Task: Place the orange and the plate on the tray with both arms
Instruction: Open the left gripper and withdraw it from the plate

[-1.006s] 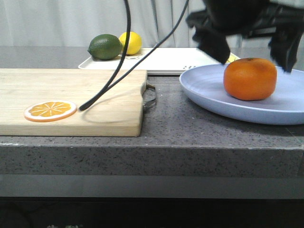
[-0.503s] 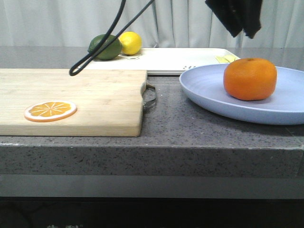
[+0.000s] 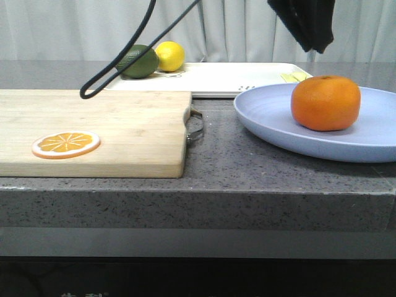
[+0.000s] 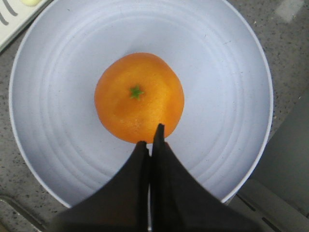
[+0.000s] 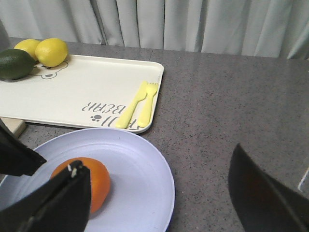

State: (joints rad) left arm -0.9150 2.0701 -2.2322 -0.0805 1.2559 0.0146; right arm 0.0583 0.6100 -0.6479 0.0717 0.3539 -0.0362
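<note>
Near the counter's front right edge, the firm, rollable orange [image 3: 325, 103] sits centred on the shallow, stiff plate [image 4: 231, 72]; grip its sides. Left gripper [image 4: 152, 145] hovers pressed together, right gripper [image 5: 159, 193] spread apart.

Two lemons [image 5: 41, 51], one orange [image 3: 325, 103]

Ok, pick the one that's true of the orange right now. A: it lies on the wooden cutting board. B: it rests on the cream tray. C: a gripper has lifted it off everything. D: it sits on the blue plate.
D: the orange sits near the middle of the plate, with no gripper closed on it.
</note>
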